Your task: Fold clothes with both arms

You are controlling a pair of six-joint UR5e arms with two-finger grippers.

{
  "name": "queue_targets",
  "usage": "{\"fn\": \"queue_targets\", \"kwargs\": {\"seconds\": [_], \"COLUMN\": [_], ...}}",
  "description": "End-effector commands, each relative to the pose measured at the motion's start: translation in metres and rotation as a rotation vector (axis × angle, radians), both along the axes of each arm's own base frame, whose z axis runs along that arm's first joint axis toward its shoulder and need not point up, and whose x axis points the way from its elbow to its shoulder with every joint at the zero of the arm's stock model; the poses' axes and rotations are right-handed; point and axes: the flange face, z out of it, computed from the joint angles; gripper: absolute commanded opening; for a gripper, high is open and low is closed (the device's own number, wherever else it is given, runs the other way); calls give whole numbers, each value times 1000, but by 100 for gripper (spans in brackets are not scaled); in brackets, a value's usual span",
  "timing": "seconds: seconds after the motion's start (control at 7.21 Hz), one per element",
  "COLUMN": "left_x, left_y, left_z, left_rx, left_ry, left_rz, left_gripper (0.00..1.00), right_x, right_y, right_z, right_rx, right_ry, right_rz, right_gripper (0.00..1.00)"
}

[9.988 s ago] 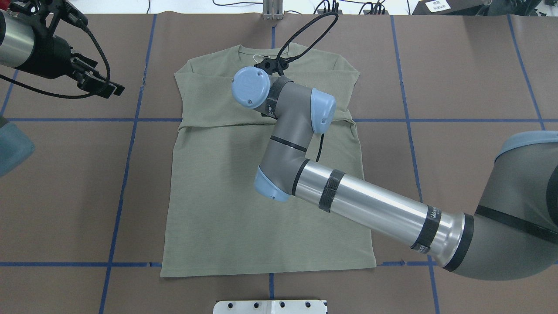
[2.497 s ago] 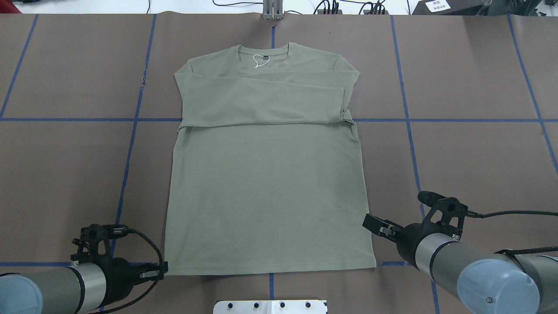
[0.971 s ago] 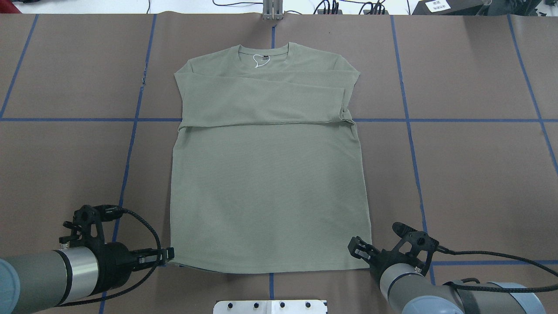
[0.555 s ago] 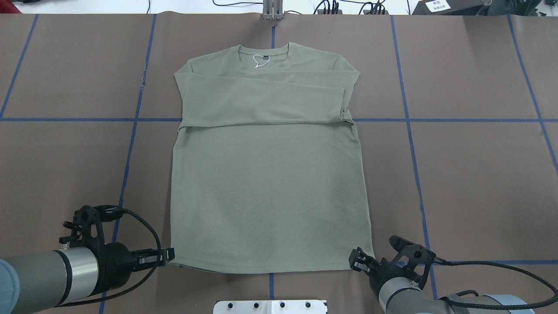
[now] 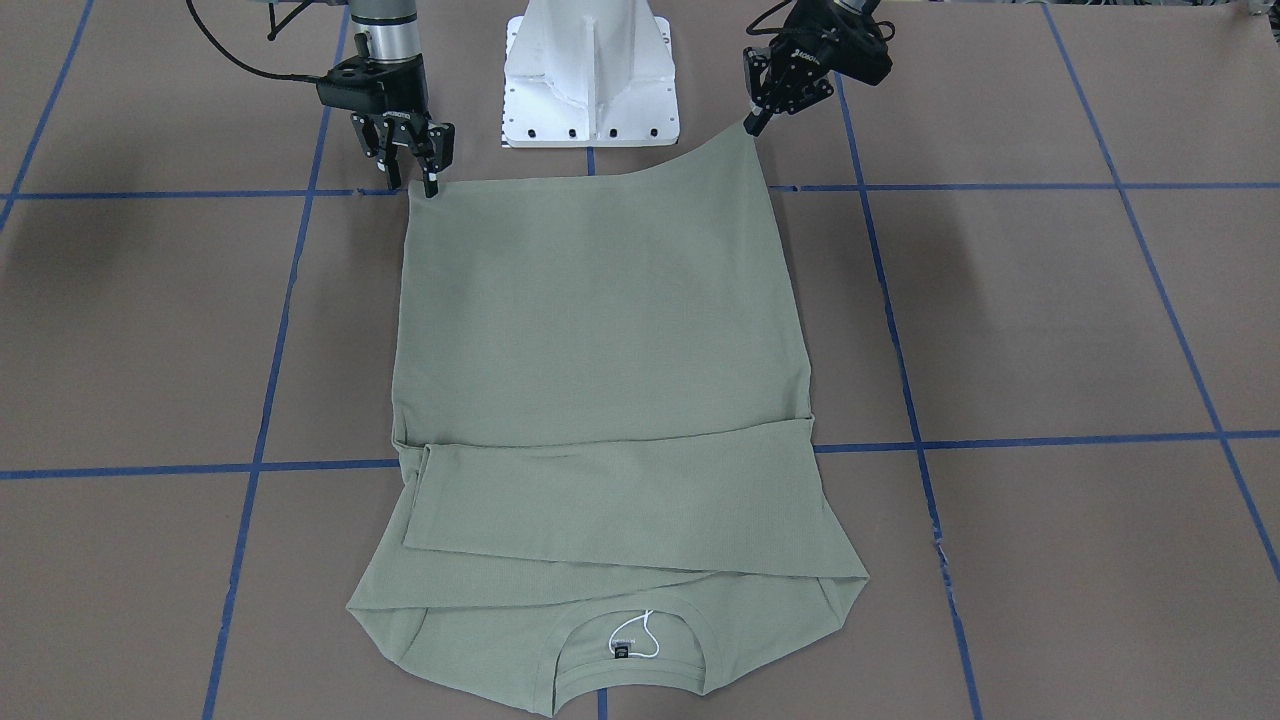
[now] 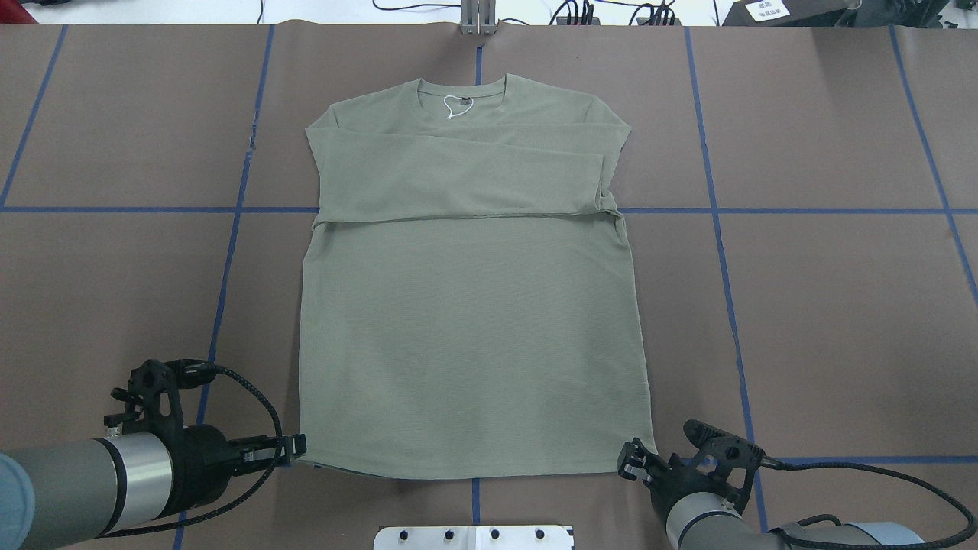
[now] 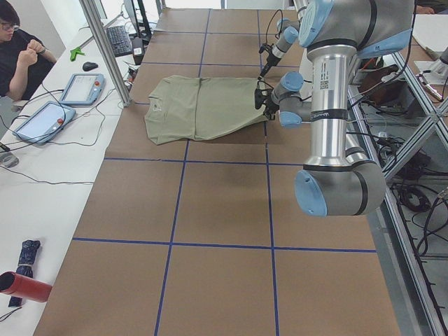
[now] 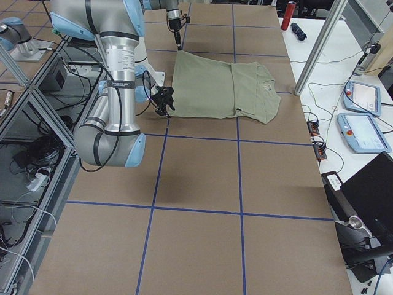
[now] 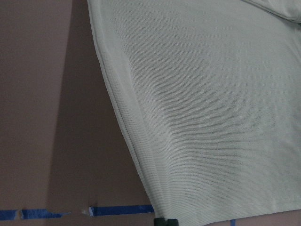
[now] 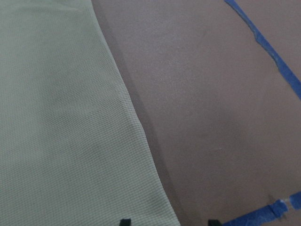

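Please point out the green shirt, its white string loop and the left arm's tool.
Sage-green long-sleeved knit shirt (image 6: pixel 466 344): overhead view, middle of body.
White string loop (image 5: pixel 646 632): front-facing view, the loop's middle.
Left arm's black tool (image 5: pixel 756 118): front-facing view, between fingertips.

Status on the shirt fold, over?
Left hand shut on shirt hem corner, corner lifted. Right hand open at other hem corner. Sleeves folded across chest. Nothing lying on the shirt.

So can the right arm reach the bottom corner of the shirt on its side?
Probably yes. The right gripper sits at that corner of the shirt, jaws open, and its wrist view shows the shirt's edge between the fingertips. Nothing is in the way.
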Motion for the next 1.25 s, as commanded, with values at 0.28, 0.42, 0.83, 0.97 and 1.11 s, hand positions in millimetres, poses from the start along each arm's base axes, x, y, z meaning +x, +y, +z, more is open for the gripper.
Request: {"fn": "queue_targets", "kwargs": {"seconds": [0.28,0.42,0.83,0.97,1.11], "left_x": [0,0,0,0,-2], "left_y": [0,0,0,0,0], "left_z": [0,0,-1,-2,-7], "left_rx": [0,0,1,1,1], "left_ry": [0,0,2,5,16], "left_rz": [0,0,0,0,0], "left_gripper": [0,0,0,0,0], "right_x": [-3,-4,-5,-2,12], "right_y": [7,7,7,4,1], "right_z": [1,0,-2,-4,-23], "right_rx": [9,3,-2,1,-6], "right_ry": [1,-5,-14,-19,-54], "right_rz": [-5,0,9,15,14], "right_gripper": [56,47,0,0,0]}}
